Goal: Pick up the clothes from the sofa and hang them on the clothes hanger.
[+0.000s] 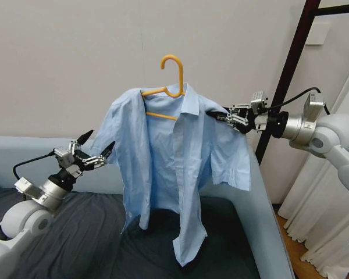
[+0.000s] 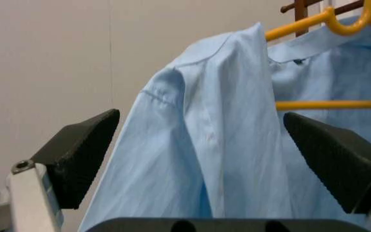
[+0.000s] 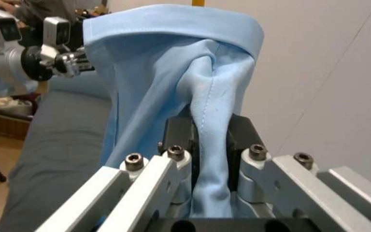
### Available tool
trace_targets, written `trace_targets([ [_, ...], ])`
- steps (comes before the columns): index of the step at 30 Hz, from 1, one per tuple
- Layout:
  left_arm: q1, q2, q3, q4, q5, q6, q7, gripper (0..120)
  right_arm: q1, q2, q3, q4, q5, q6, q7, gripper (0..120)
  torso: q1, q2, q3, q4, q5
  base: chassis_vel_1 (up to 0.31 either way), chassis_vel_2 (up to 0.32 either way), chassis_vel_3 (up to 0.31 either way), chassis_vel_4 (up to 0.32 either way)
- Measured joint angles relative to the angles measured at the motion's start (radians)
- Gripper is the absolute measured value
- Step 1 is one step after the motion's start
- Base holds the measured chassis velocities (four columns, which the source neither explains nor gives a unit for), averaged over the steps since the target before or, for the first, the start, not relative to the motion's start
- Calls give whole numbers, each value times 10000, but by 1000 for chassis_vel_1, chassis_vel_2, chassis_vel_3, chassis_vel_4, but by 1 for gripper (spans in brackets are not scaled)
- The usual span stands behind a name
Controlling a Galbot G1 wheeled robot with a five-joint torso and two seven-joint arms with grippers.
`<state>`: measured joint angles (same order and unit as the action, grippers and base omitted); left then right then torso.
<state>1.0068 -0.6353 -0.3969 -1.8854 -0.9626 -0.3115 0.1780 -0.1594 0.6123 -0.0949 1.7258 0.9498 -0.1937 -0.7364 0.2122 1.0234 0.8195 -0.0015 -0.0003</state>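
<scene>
The light blue shirt (image 1: 174,168) hangs draped on the yellow hanger (image 1: 160,115), held above the sofa (image 1: 75,232); the right claw (image 1: 220,115) pinches its shoulder fabric; the left claw (image 1: 99,141), spread wide, sits just beside the other sleeve without touching it.

1. Shirt (image 1: 174,165) is hanging on the hanger (image 1: 170,87), over the sofa (image 1: 75,244) seat.
2. Left end effector (image 1: 100,140) is sitting just left of the shirt, not touching it, fingers spread.
3. Right end effector (image 1: 220,115) is pinching the shirt's shoulder on the right side.
4. Rack post (image 1: 288,70) is standing behind the right arm.
</scene>
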Motion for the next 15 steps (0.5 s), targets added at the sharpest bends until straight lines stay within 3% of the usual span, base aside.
trace_targets([
  [11, -379, -161, 337, 7, -459, 738, -583, 97, -356, 282, -234, 125, -449, 133, -291, 8, 0, 0, 0, 3, -2, 0, 0, 0, 0],
  [15, -400, -277, 428, 27, -606, 784, -511, 84, -467, 430, -370, 127, -685, 154, -318, 8, 0, 0, 0, 5, -4, 0, 0, 0, 0],
])
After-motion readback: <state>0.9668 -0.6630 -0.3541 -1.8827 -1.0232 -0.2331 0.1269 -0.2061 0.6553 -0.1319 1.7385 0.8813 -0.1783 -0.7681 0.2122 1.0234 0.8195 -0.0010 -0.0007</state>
